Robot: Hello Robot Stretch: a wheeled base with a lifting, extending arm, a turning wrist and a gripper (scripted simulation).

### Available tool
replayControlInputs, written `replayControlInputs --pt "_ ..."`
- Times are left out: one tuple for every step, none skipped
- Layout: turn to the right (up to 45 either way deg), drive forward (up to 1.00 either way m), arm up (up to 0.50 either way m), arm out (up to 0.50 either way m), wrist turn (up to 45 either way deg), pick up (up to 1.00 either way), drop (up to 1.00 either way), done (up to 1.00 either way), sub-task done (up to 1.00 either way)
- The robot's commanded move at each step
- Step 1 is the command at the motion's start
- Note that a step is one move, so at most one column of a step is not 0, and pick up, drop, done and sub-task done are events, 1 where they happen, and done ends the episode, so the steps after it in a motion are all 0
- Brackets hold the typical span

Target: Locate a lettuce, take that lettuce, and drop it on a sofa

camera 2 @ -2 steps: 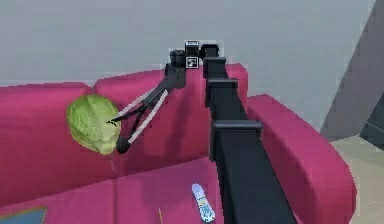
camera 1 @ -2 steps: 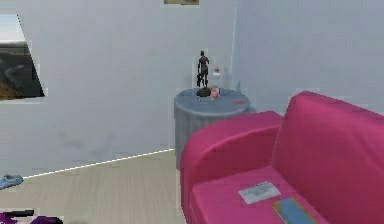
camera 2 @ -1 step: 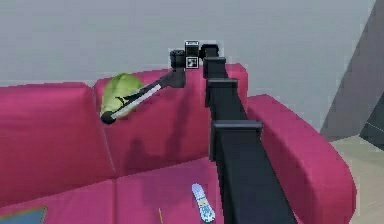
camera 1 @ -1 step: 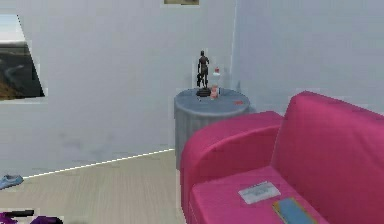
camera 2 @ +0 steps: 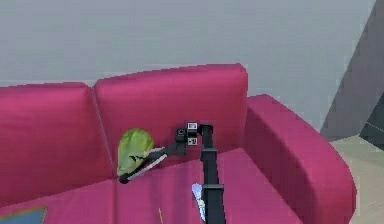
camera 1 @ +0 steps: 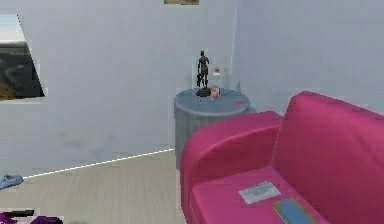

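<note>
Pink sofa [camera 2: 60,130] cushions are backing my gripper [camera 2: 138,171], its fingers [camera 2: 152,161] reaching at the green lettuce [camera 2: 134,150] by the backrest, and I am failing to tell whether my jaws are gripping it, while a grey round table [camera 1: 196,128] is standing beside the sofa's arm.

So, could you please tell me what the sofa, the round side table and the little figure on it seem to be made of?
The sofa looks like pink fabric upholstery: matte, with soft rounded cushions and seams between them. The side table is an even grey drum with no sheen, perhaps painted metal or wood; I can't tell which. The figure is dark and thin-limbed, possibly cast metal or resin.
</note>
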Motion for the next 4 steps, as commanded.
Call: replayControlInputs --pt "0.0 0.00 -0.32 0.00 0.0 0.00 0.00 0.00 0.00" --pt "0.0 0.00 0.00 0.00 0.0 0.00 1.00 0.00 0.00" --pt "0.0 0.00 0.10 0.00 0.0 0.00 0.00 0.00 0.00" --pt "0.0 0.00 0.00 -0.08 0.0 0.00 0.00 0.00 0.00"
